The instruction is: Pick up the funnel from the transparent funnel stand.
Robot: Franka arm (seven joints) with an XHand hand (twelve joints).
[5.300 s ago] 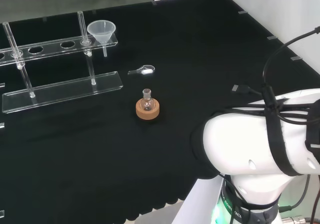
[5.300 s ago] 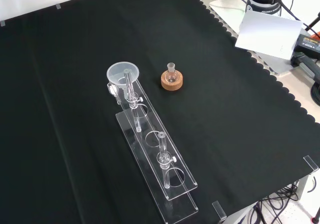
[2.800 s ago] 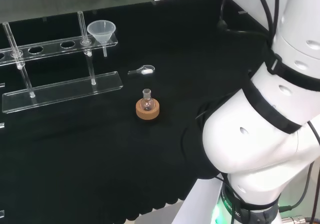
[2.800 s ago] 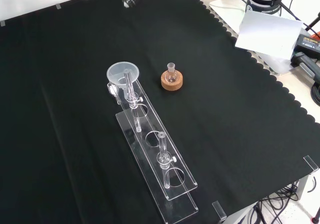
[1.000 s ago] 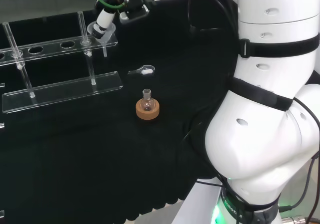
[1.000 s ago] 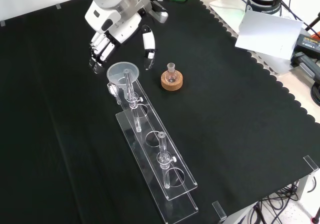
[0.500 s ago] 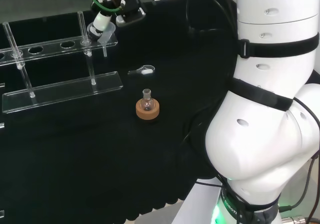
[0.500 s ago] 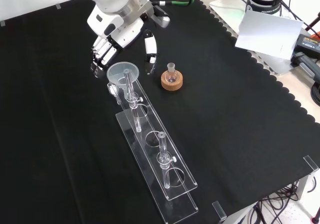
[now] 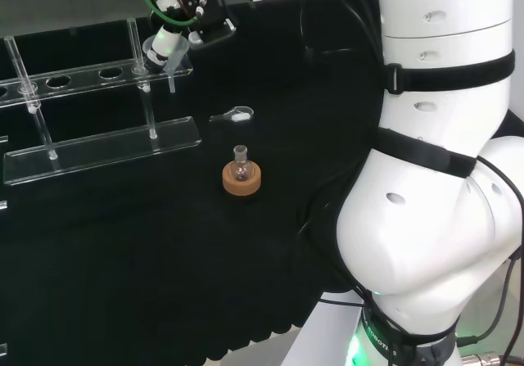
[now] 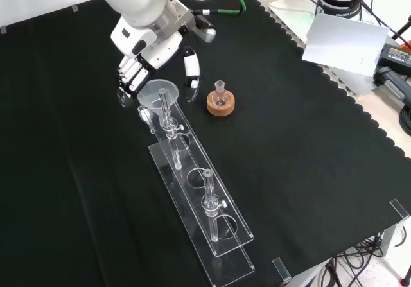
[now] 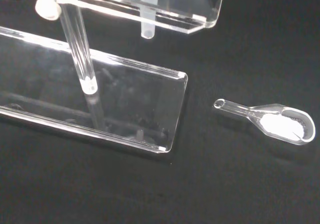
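A clear plastic funnel [image 10: 156, 92] sits in the end hole of the transparent funnel stand [image 10: 196, 183], its stem [image 11: 146, 27] hanging through the upper shelf. My hand [image 10: 153, 43] hovers just above and beyond it in the front view. Its relaxed fingers [image 10: 128, 75] are spread to the left of the rim and the thumb [image 10: 191, 74] to the right, with no grip on the funnel that I can see. In the head view the hand [image 9: 185, 9] comes down over the funnel [image 9: 169, 61] and hides part of the rim.
A small round flask on a cork ring [image 10: 221, 101] stands right of the funnel in the front view. A glass scoop with white powder [image 11: 274, 122] lies on the cloth near the stand's base [image 11: 110, 103]. Two upright posts [image 10: 209, 191] rise from the stand.
The arm has swung down and over the bench. The hand came in from the far side, dropped toward the funnel, and now straddles its rim.
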